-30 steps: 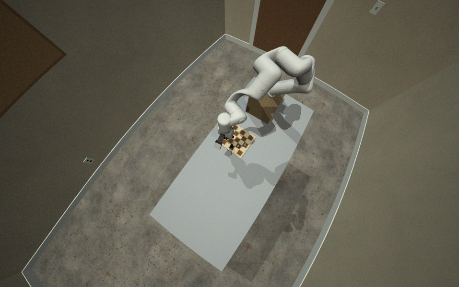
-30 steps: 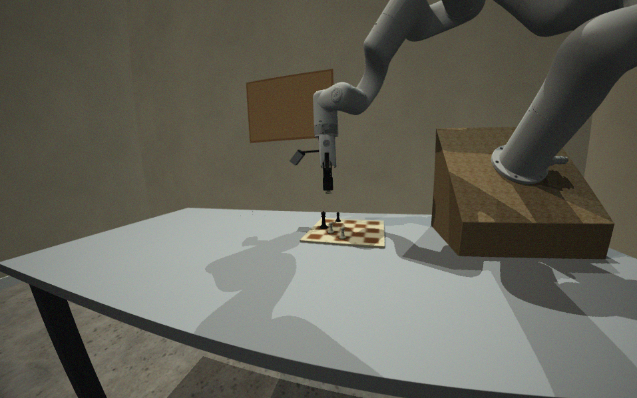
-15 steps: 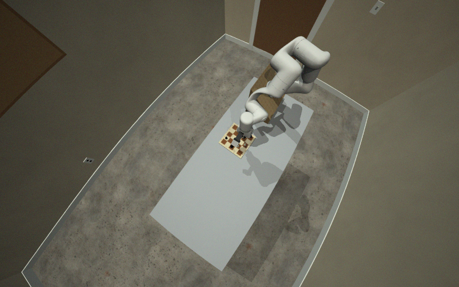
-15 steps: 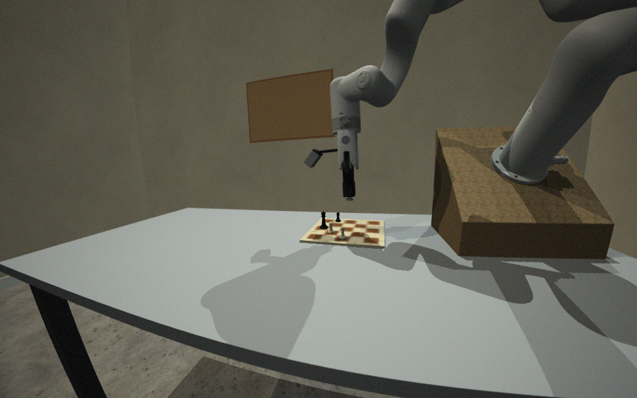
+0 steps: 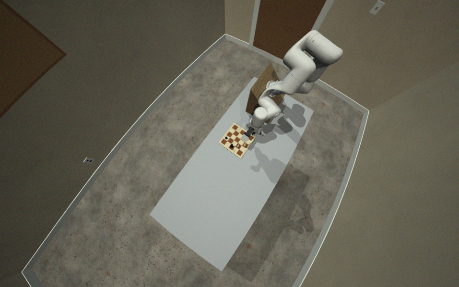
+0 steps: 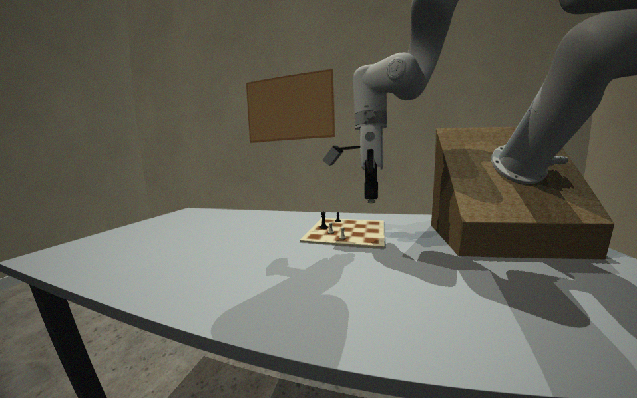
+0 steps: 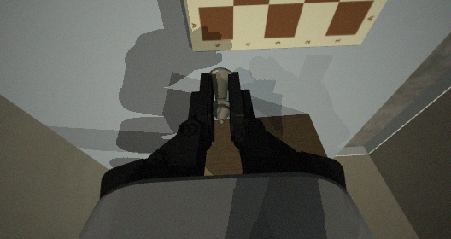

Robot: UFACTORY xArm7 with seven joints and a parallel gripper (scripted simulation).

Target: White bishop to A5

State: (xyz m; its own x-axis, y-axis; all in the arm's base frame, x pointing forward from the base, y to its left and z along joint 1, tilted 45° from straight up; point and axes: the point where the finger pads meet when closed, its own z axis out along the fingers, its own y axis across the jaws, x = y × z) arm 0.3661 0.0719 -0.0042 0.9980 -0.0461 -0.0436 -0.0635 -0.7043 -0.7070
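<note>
My gripper [image 7: 220,87] is shut on the white bishop [image 7: 219,96], which sits upright between the black fingers. In the side view the gripper [image 6: 370,196] hangs well above the far right part of the chessboard [image 6: 344,232]. In the wrist view the board's corner by the letter A and digit 5 lies just ahead of the fingertips, with the brown A5 square [image 7: 215,23] empty. Two black pieces [image 6: 323,219] [image 6: 337,217] and two white pieces [image 6: 330,227] [image 6: 342,233] stand upright at the board's left end. From above, the gripper [image 5: 248,135] is over the board [image 5: 237,139].
A slanted wooden block [image 6: 513,198] carrying the arm's base stands on the table right of the board. The grey table [image 6: 311,296] stretches wide toward the camera. A small camera bracket [image 6: 333,154] sticks out left of the wrist.
</note>
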